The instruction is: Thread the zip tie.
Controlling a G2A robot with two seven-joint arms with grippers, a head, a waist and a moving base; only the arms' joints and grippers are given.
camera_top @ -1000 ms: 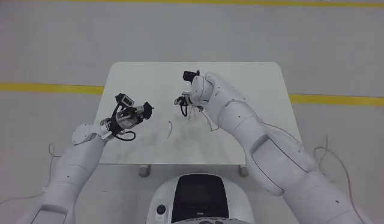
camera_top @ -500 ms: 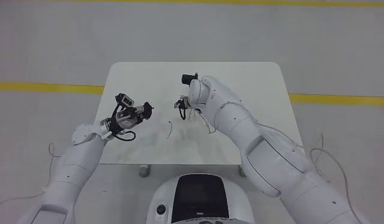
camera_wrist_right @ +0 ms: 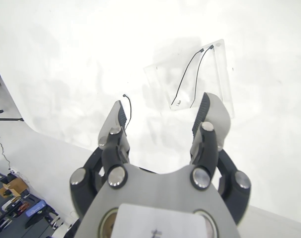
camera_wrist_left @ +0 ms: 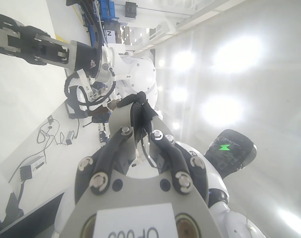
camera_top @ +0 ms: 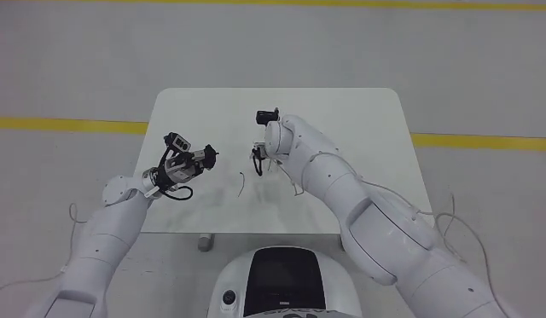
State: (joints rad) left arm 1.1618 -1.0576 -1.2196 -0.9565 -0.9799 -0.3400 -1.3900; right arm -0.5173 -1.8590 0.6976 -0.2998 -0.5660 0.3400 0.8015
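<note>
My left gripper [camera_wrist_left: 140,105] is shut on a black zip tie [camera_wrist_left: 143,147], whose thin strap curls back between the fingers. It hangs above the table's left part [camera_top: 207,154]. My right gripper [camera_wrist_right: 162,102] is open over the middle of the table [camera_top: 258,154], nothing between its fingers. A loose black zip tie [camera_wrist_right: 128,108] lies on the table by one right fingertip, also seen between the two arms [camera_top: 241,184]. Two more zip ties [camera_wrist_right: 187,73] lie in a clear tray [camera_wrist_right: 222,75] just beyond the right gripper.
The white table [camera_top: 358,122] has bare room at the back and the right. Its near edge [camera_wrist_right: 53,139] runs well behind the right gripper. The right arm's wrist [camera_wrist_left: 73,58] shows in the left wrist view, a short way off.
The right gripper has slid a little toward the near side and the left, closer to the loose zip tie. The left arm has kept still.
</note>
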